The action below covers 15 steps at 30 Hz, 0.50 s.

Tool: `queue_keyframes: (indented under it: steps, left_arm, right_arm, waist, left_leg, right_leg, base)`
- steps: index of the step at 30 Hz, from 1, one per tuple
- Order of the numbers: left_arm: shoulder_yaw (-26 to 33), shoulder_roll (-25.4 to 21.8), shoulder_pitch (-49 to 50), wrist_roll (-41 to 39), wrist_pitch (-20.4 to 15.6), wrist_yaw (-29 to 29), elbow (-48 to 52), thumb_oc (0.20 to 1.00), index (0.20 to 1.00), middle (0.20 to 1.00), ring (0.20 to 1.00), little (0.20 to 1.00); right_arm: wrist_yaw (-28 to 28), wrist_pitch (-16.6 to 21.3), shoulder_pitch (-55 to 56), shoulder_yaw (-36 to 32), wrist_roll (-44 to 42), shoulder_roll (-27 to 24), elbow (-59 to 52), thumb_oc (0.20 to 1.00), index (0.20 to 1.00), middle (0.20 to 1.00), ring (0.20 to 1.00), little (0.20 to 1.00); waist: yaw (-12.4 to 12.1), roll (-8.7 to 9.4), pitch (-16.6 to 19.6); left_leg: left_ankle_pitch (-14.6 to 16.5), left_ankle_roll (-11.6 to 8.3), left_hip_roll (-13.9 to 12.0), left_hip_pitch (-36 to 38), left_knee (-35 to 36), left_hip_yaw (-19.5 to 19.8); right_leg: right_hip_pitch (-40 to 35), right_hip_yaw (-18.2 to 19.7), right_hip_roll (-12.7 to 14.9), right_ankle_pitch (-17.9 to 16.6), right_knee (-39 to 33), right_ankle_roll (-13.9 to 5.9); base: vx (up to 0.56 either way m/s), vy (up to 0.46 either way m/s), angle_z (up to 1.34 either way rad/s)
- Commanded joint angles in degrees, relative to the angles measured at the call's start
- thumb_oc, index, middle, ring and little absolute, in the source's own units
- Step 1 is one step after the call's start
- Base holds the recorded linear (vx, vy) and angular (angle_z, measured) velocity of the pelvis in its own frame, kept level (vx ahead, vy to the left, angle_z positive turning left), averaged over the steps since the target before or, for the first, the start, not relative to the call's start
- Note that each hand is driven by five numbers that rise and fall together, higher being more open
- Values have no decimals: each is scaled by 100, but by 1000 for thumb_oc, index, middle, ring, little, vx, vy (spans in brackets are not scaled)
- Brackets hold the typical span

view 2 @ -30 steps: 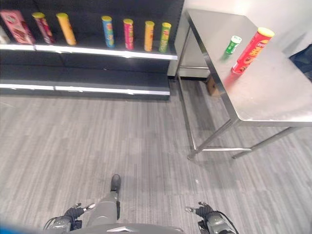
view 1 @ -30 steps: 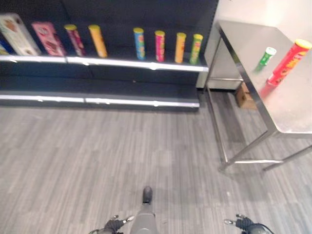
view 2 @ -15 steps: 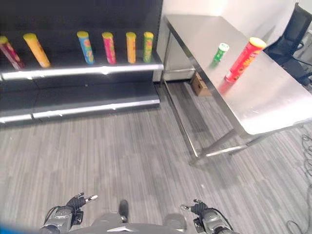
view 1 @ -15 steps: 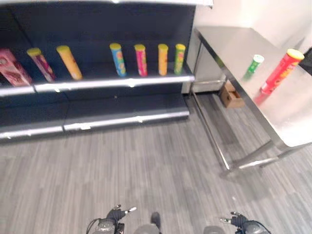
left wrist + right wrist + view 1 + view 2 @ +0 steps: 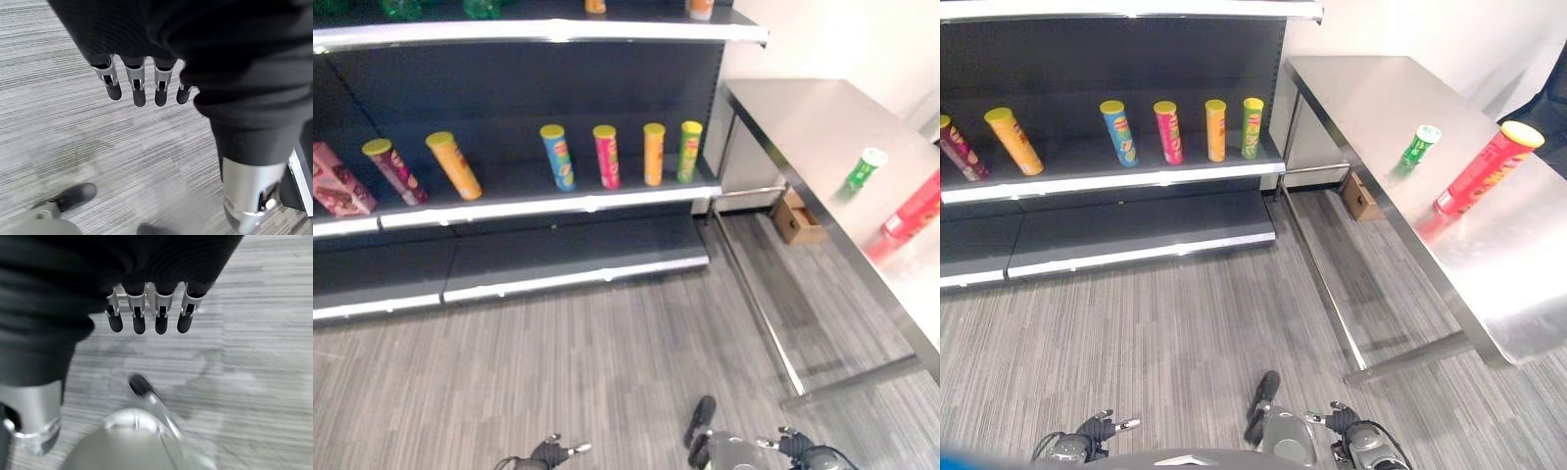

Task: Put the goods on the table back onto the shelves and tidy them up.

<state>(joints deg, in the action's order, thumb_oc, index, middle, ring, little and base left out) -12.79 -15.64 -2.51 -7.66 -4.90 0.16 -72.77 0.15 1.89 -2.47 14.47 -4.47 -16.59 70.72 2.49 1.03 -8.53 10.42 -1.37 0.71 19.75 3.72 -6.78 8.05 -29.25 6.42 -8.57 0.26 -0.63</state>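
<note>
Two cans on table (image 5: 1528, 284), red can (image 5: 1485, 183) and green can (image 5: 1418, 147), far ahead and rightward of right hand (image 5: 146, 316); shelf (image 5: 548, 201) ahead of left hand (image 5: 142, 83); both hands hang low, fingers relaxed, empty

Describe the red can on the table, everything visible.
The tall red canister is a slim tube with a yellow lid and yellow print down its side, likely cardboard. It stands upright on the steel table, well in from the front edge, its red reflection on the surface at its base. A shorter green canister stands apart from it, further back. Nothing touches the red one except the tabletop; neither hand is near it.
</note>
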Motion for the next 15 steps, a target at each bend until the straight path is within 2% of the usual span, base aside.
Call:
queue_keyframes:
  steps: [1,2,3,4,6,7,8,9,11,12,15]
  left_arm:
    - [-106,-111,-225,198,-139,-41,-60,1000,1000,1000,1000,1000]
    - [-112,-109,-233,200,-139,-39,-57,1000,1000,1000,1000,1000]
    - [-117,-96,-243,137,-138,-48,-36,1000,1000,1000,1000,1000]
    - [-96,-105,-244,36,-135,-48,33,1000,1000,1000,1000,1000]
    - [-102,-117,-262,-5,-115,-4,54,1000,1000,1000,1000,1000]
    - [-111,-118,-270,-33,-103,7,52,1000,1000,1000,1000,1000]
    - [-115,-116,-280,-34,-103,8,54,1000,1000,1000,1000,1000]
    - [-101,-103,-265,-95,-116,19,78,1000,1000,1000,1000,1000]
    - [-75,-96,-243,-102,-137,39,76,1000,1000,1000,1000,1000]
    - [-66,-97,-231,-106,-142,56,63,1000,1000,1000,1000,1000]
    - [-58,-65,-226,-198,-212,115,22,1000,1000,1000,1000,1000]
  right_arm:
    - [-92,94,-91,57,-170,-241,110,1000,1000,1000,1000,1000]
    - [-91,94,-94,47,-173,-244,107,1000,1000,1000,1000,1000]
    - [-97,112,-93,33,-231,-284,124,1000,1000,1000,1000,1000]
    - [-114,112,-119,65,-263,-314,123,1000,1000,1000,1000,1000]
    - [-146,85,-155,55,-289,-370,143,1000,1000,1000,1000,1000]
    - [-155,70,-170,64,-309,-381,162,1000,1000,1000,1000,1000]
    - [-155,70,-177,57,-312,-384,162,1000,1000,1000,1000,1000]
    - [-164,63,-179,53,-361,-389,175,1000,1000,1000,1000,1000]
    - [-150,67,-156,56,-370,-386,149,1000,1000,1000,1000,1000]
    - [-152,75,-151,64,-357,-383,141,1000,1000,1000,1000,1000]
    - [-173,102,-131,116,-268,-378,158,1000,1000,1000,1000,1000]
  waist:
    - [85,18,-112]
    - [102,87,-117]
    - [108,62,-118]
    - [62,91,-227]
    - [-9,153,-388]
    - [0,133,-422]
    - [3,184,-431]
    - [-39,199,-486]
    - [-85,255,-489]
    - [-138,253,-484]
    - [-341,73,-430]
  left_leg:
    - [287,-411,-485,-550,-622,-140]
    - [202,-381,-397,-623,-639,-141]
    - [-9,-632,-548,-846,-1478,-224]
    - [-407,-847,-679,-1364,-2790,-123]
    - [-840,-938,-754,-1810,-3840,20]
    - [-823,-937,-909,-1911,-3924,-7]
    - [-903,-890,-847,-1964,-3925,-41]
    - [-737,-742,-1115,-2118,-3609,-286]
    - [-521,-594,-1190,-2180,-2783,-322]
    - [-532,-573,-1136,-2154,-2227,-212]
    - [-1117,-672,-982,-2235,-659,857]
  right_leg:
    - [-743,196,69,555,-465,-784]
    - [-691,130,174,487,-455,-750]
    - [-907,168,13,697,-526,-602]
    - [-1115,276,-123,913,-526,-410]
    - [-1309,385,-212,1103,-526,-255]
    - [-1392,451,-293,1209,-526,-256]
    - [-1349,411,-215,1145,-526,-241]
    - [-1469,528,-216,1206,-526,-280]
    - [-1498,716,-156,1218,-526,-391]
    - [-1499,844,-151,1222,-526,-435]
    - [-1554,1231,-284,1311,-526,-511]
  base:
    - [244,-113,47]
    - [271,-156,6]
    - [141,-158,-28]
    - [240,-199,-40]
    - [141,-108,-48]
    - [56,-31,-66]
    - [123,32,-66]
    - [93,97,-72]
    - [154,136,-52]
    - [126,170,-57]
    - [171,186,-78]
